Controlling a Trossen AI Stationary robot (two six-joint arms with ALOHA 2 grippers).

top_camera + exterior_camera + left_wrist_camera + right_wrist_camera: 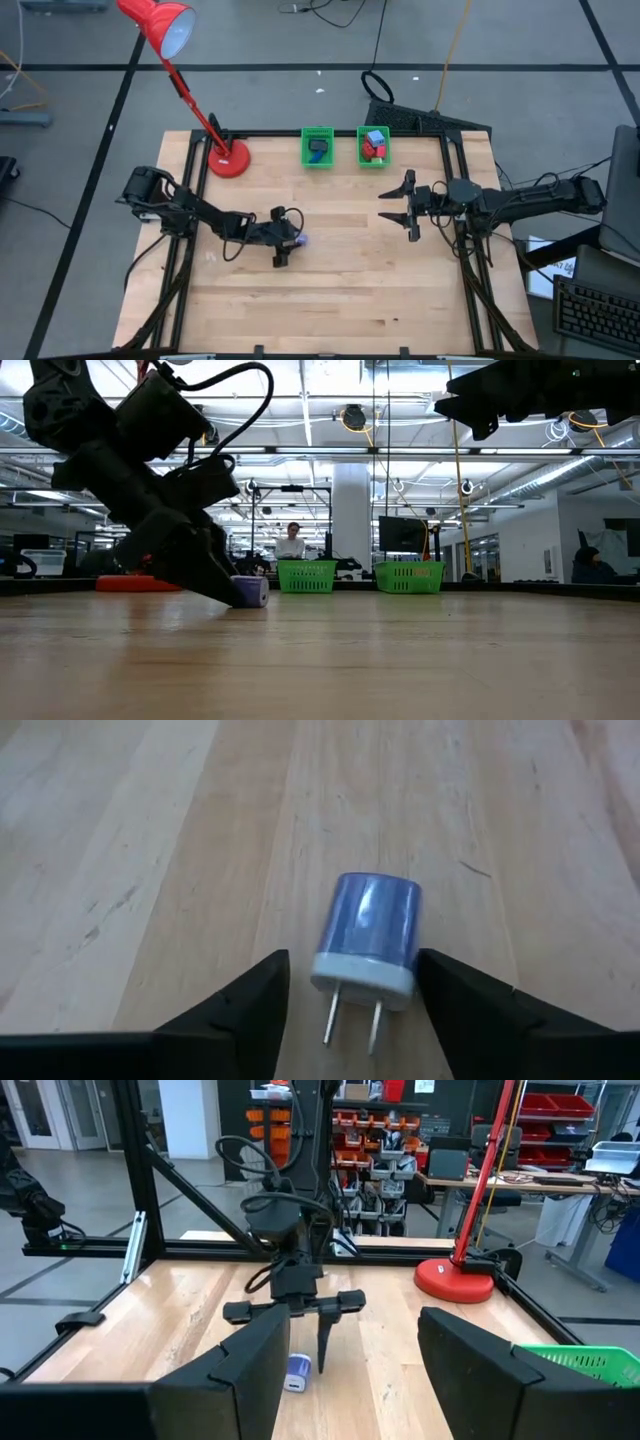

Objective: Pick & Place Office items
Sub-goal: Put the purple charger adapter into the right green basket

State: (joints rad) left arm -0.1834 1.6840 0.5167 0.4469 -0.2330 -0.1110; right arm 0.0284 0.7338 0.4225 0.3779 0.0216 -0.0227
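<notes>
The blue plug adapter (368,938) lies flat on the wooden surface (340,290), near the middle and a little toward the left arm's side. In the left wrist view it shows a rounded blue body, a pale grey end face and two thin metal prongs that point back toward the camera. It looks like a small piece of hard plastic, so it is probably light and stiff and not fragile. The glossy shell may be slippery, and because it is light it could slide or turn on the wood if only one finger touches it first. The best place to hold it seems to be across the two broad sides of the blue body, not on the prongs.

The left gripper (352,1010) is low over the surface with its jaws open, one finger on each side of the adapter and neither one touching it yet. In the low view its tip is almost on the wood, just beside the adapter.

The right gripper (410,205) hangs above the right half of the surface, well apart from the adapter, with its jaws spread wide and holding nothing.

At the far edge stand two green baskets (319,160) with some items already inside, and the red desk lamp (228,158) stands to the left of them.

No brand, label or writing can be read on the adapter or on anything else.
</notes>
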